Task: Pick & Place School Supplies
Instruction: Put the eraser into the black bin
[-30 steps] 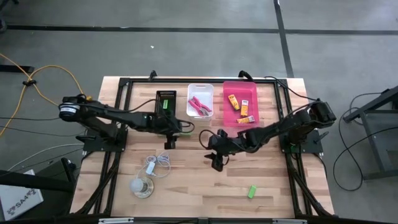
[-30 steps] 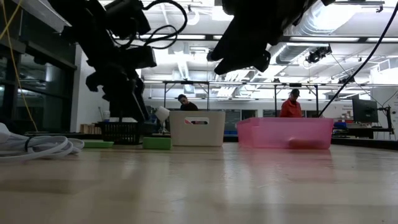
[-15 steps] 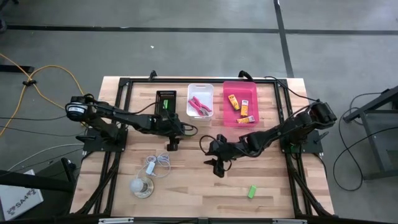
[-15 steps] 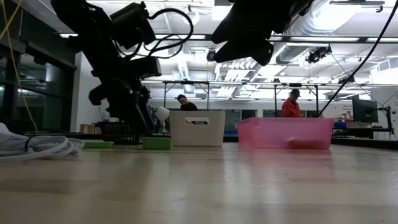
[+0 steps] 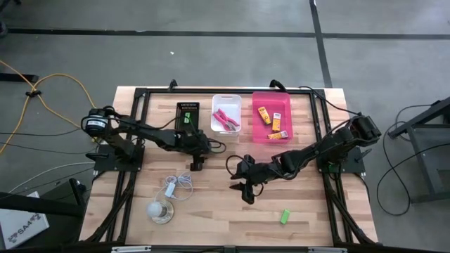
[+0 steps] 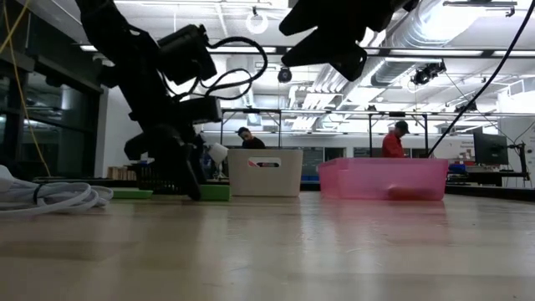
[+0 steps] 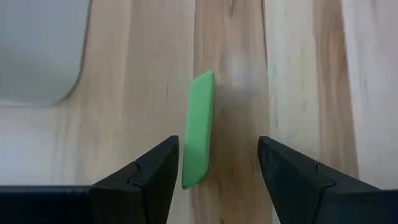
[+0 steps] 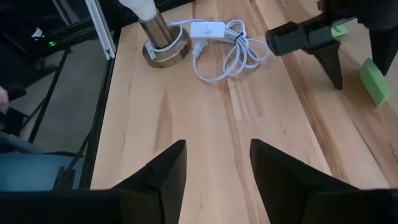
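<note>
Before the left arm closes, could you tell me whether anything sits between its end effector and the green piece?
Nothing visible does. The left end effector is open, and the green piece lies on bare table between its fingers, with no other thing in the gap.

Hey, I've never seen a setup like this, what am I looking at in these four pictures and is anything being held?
Two dark robot arms work at a wooden table. One picture looks straight down from above, one looks level across the tabletop, and two come from cameras on the arms' wrists.

From above, the left tool hangs over the table's middle, its open fingers on either side of a green piece lying on the wood; it holds nothing. The right tool hovers nearby, open and empty.

At the back stand a black tray, a white bin with pink-handled pliers, and a pink bin with yellow-orange packets. Another green piece lies near the front, as do a white cord and a small lamp.
</note>
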